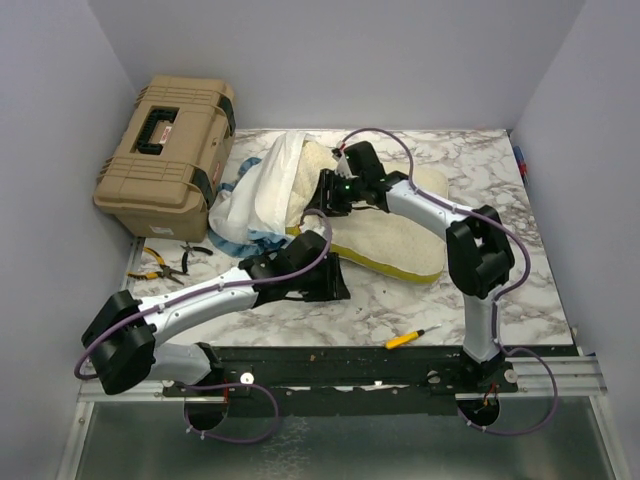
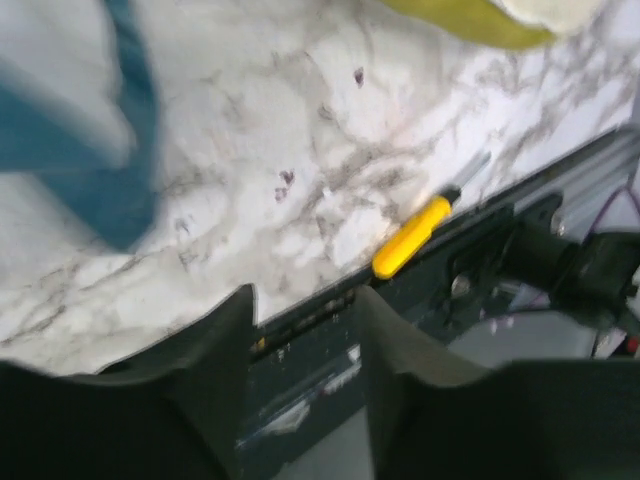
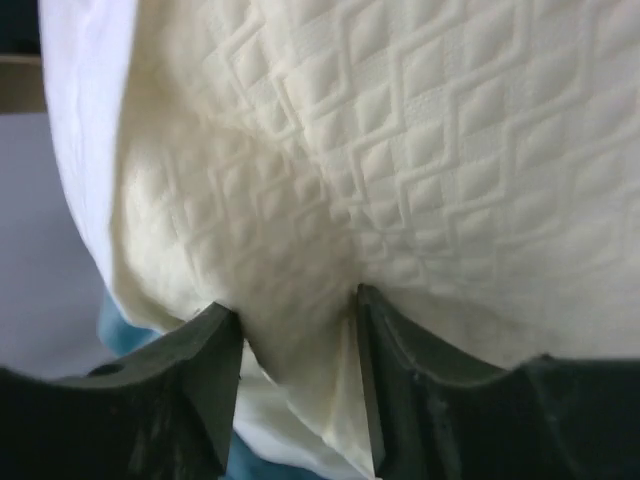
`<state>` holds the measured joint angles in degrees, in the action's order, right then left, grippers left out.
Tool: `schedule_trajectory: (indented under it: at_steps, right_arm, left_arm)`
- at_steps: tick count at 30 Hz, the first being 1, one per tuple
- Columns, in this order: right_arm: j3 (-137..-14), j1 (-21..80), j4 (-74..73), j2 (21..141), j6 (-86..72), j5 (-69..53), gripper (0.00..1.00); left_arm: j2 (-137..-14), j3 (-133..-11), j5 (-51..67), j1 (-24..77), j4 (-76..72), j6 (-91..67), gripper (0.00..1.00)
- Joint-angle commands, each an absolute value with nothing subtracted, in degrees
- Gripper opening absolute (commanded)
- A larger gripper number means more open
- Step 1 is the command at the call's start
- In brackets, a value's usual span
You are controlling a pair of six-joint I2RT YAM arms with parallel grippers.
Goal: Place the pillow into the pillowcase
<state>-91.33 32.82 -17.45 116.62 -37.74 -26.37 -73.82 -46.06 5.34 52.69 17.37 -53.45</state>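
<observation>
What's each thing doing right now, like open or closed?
pillowcase, bunched up, white inside showing
pillow, lying on the table, mostly outside the pillowcase
toolbox, lid closed
screwdriver, lying flat
left gripper, open, empty
right gripper, open, pillow fold between its jaws

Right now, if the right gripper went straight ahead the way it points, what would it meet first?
The pillow: its quilted cream face fills the right wrist view just past the right gripper, and a fold of it sits between the fingers. Contact looks near immediate.
</observation>
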Motion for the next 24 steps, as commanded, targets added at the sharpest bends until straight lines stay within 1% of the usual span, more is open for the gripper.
schedule_trajectory:
  at_steps: [1,2,3,5,7,10,16,20,24]
  right_arm:
    - [-88.64,30.76,-13.29,110.62,-32.31,-25.93,0.62]
    - [-87.86,30.47,-14.99,109.41,-30.81,-25.26,0.68]
    - [-87.24,30.12,-16.81,108.35,-29.30,-24.64,0.75]
    - [-85.88,29.17,-19.83,106.57,-27.84,-23.63,0.85]
    - [-83.74,27.83,-20.90,104.83,-27.66,-23.46,0.90]
    - [-80.56,25.10,-20.75,102.60,-28.11,-24.06,0.93]
    - [-78.98,22.86,-23.48,101.33,-26.15,-23.60,0.94]
    - [-78.32,22.57,-27.84,99.87,-24.66,-18.38,0.95]
    - [-74.51,21.44,-30.20,95.44,-22.92,-14.01,0.97]
  left_arm:
    - [-71.19,-55.45,6.27,54.19,29.26,-44.53,0.59]
    - [-71.30,-58.03,4.76,54.00,31.64,-42.94,0.63]
    - [-71.66,-60.72,3.23,53.73,33.83,-41.25,0.64]
    - [-73.09,-66.13,0.58,52.29,37.38,-38.74,0.65]
    - [-75.17,-70.87,-2.07,49.84,39.68,-37.07,0.65]
    - [-78.83,-76.29,-2.98,45.17,40.33,-34.56,0.65]
    - [-88.29,-86.26,-9.24,36.08,41.45,-30.03,0.64]
    - [-95.99,-93.82,-16.45,31.38,44.41,-27.15,0.63]
    - [-102.36,-99.62,-23.81,29.70,47.50,-23.55,0.63]
